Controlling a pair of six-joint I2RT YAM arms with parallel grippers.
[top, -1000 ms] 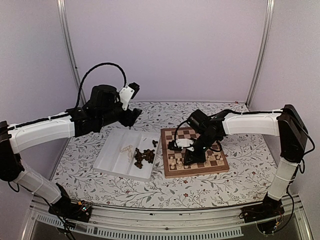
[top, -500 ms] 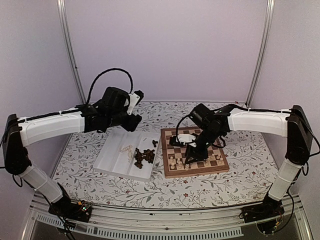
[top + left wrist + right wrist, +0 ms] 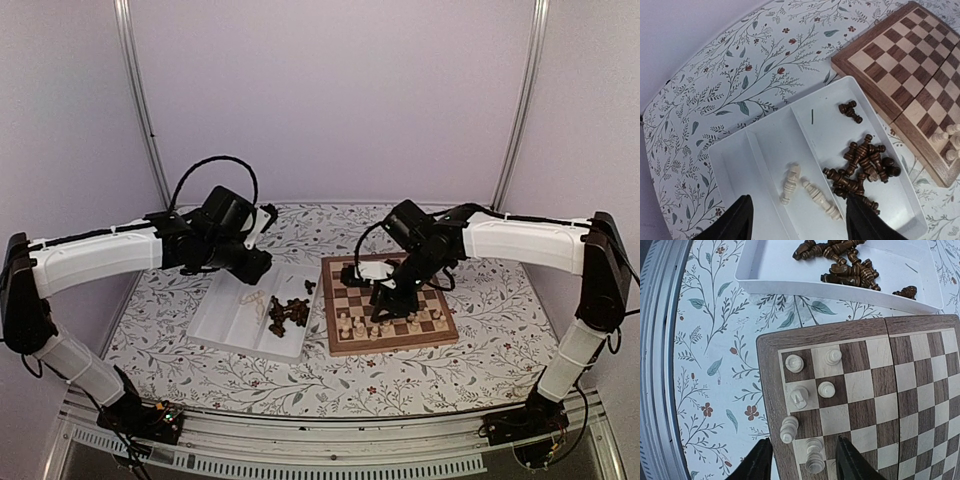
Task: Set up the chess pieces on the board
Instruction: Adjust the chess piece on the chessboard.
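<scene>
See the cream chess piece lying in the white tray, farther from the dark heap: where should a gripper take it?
Probably around its narrow middle, straight down from above. The cream piece lies flat on the tray floor, so the jaws would close across its length; bare floor either side leaves them room.

A white tray (image 3: 228,318) lies on the table (image 3: 455,372), left of its middle and skewed to its edges — three long compartments with two ridges between them. A thin dark sliver (image 3: 812,116) rests on the tray's floor. The table wears a pale cloth printed with leaves and small flowers. A metal rail (image 3: 330,442) runs along the near edge — two slim metal posts (image 3: 140,110) rise at the far corners against lilac walls (image 3: 330,100).
</scene>
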